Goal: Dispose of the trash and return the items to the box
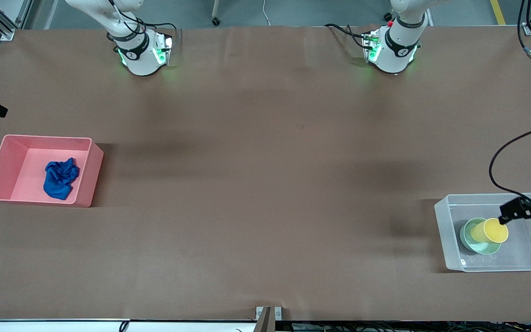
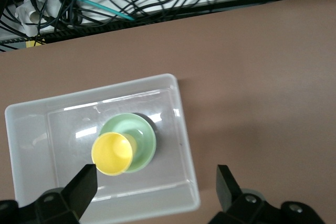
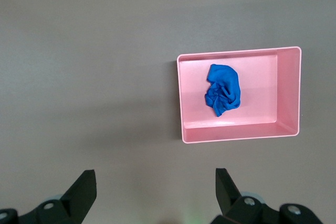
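Left claw (image 2: 152, 182) hangs wide open and empty over the clear box (image 2: 184, 145); yellow cup (image 2: 112, 153) in green bowl (image 2: 146, 142) sits below. Right claw (image 3: 152, 187) is likewise open, empty, above bare tabletop (image 3: 89, 61) beside the pink bin (image 3: 239, 132) holding the blue cloth (image 3: 223, 88); everything looks put away.

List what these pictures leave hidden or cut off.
Shallow mint-green bowl in clear plastic tub: yellow plastic cup covers part, front and left wrist views.
Right gripper, above table near pink bin: mostly outside front view; wrist view's edge shows only fingers.
Left gripper, over tub: cut likewise.
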`<move>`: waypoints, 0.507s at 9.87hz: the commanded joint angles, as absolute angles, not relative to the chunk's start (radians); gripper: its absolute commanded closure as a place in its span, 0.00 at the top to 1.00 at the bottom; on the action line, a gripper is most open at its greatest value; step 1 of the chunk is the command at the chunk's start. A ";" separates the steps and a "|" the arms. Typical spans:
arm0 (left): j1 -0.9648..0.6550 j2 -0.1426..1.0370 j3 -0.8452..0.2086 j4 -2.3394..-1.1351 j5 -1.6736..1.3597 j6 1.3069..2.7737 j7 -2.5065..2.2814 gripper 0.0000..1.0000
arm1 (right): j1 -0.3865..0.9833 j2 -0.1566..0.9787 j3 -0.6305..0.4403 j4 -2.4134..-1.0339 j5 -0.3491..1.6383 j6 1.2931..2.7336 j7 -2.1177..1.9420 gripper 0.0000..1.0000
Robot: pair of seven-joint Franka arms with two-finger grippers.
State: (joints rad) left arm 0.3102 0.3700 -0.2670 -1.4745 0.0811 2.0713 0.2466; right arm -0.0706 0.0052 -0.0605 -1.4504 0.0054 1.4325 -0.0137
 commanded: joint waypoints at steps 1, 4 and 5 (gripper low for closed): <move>0.279 0.191 -0.250 -1.627 0.092 1.978 0.239 1.00 | -0.071 -0.006 -0.058 -1.457 -0.009 1.428 -0.021 1.00; 0.128 0.030 -0.082 -1.629 0.004 1.751 0.248 1.00 | -0.071 -0.006 -0.058 -1.457 -0.009 1.428 -0.021 1.00; 0.053 -0.009 -0.002 -1.621 -0.018 1.688 0.236 1.00 | -0.071 -0.006 -0.058 -1.457 -0.009 1.428 -0.021 1.00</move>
